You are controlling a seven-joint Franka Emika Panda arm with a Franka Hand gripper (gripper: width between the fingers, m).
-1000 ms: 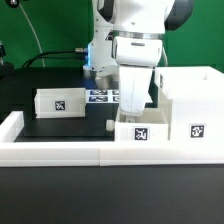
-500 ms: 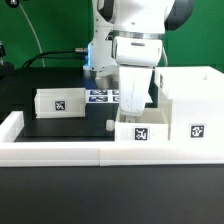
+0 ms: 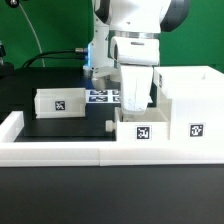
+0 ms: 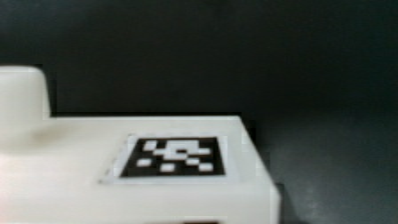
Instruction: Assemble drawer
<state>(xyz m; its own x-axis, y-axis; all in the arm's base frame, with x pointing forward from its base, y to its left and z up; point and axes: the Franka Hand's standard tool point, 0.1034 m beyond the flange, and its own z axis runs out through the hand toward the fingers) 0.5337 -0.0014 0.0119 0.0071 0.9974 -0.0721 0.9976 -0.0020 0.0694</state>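
Down low over the small tray at the front, right against the big shell on the exterior view's right. Gripper buried behind the tray's top edge, fingertips hidden. Cannot tell how wide the jaws stand, or whether anything is pinched between them. Nothing of the fingers in the wrist view either: only the tray's tagged top, close and blurred, dark mat beyond. Second tray well apart on the exterior view's left, knob white against the mat just beside the near tray. Marker board lying flat behind.

Risks from here. Tray touching or nearly touching the shell's wall, so any sideways nudge likely to jam it or skew the shell. Front border block right beneath, little room to slide. Off-centre grip on a thin wall: likely tilt on lifting, then a crooked entry into the shell's opening. Shallow grip: likely slip and drop.
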